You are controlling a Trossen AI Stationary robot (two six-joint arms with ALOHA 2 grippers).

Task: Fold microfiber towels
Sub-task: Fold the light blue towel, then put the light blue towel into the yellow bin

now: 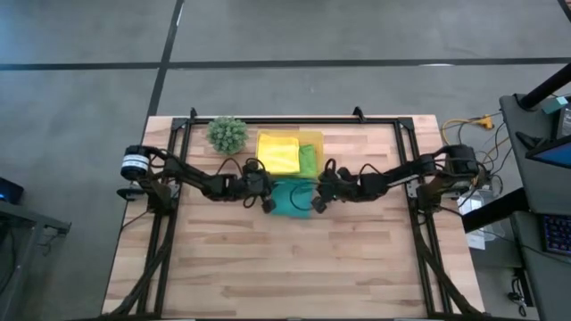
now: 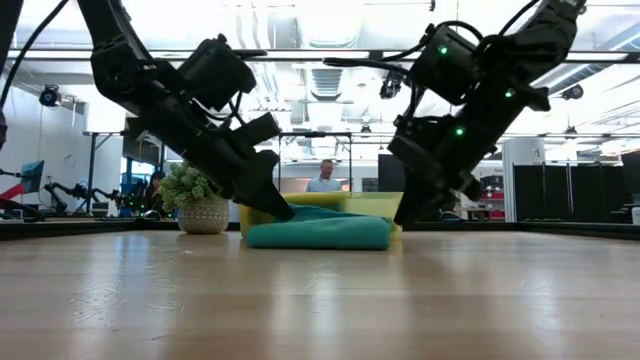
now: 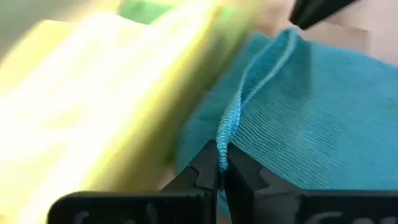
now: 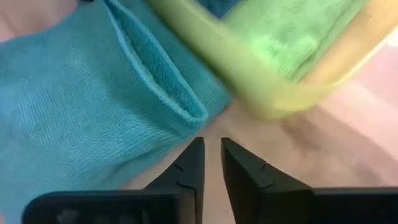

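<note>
While L hand [image 3: 219, 167] pinches teal towel [image 3: 311, 112] hem, R hand [image 4: 211, 163] parted alongside

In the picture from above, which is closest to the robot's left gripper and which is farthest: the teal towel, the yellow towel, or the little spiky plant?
From the left gripper, which pinches the teal towel's edge, in the high view:
1. Teal towel: right at the gripper, toward the table's middle.
2. Yellow towel: just behind, in the yellow tray.
3. Spiky plant: farthest, at the table's back edge.
</note>
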